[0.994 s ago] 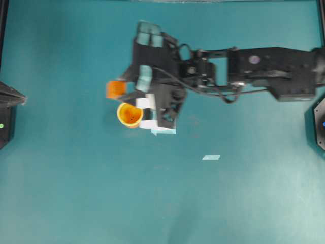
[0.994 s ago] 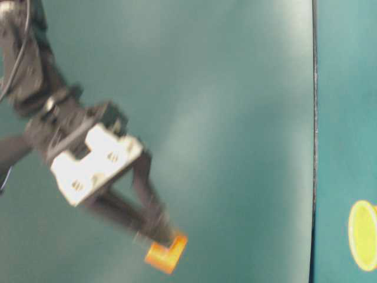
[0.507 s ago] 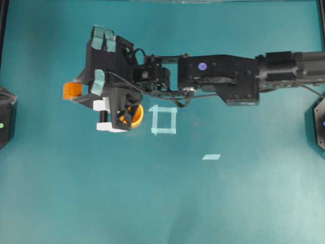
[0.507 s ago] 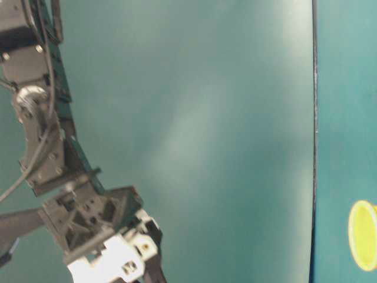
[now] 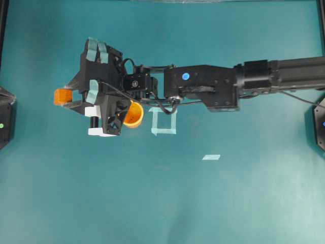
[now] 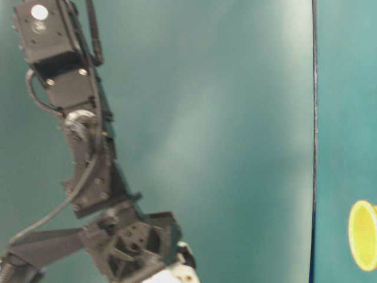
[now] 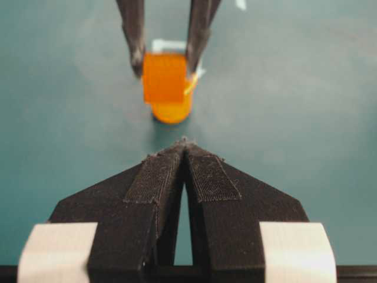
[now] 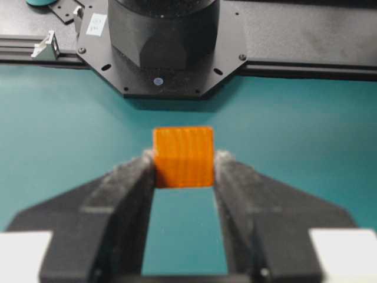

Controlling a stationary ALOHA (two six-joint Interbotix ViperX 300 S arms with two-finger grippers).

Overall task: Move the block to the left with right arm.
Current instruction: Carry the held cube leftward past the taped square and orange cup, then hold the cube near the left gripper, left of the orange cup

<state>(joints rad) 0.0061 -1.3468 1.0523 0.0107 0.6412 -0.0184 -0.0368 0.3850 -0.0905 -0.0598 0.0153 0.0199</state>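
The right gripper [image 8: 184, 177] is clamping the orange block [image 5: 62, 96] between its fingertips, holding it out at the left end of the reaching right arm [image 5: 228, 86], well left of the orange-yellow cup [image 5: 134, 114] and tape square [image 5: 163, 121]. The left gripper [image 7: 185, 154], jaws pressed together, is sitting idle facing the block. Block height above the table [image 5: 162, 203] is not readable; the table-level view is cutting off the gripper.
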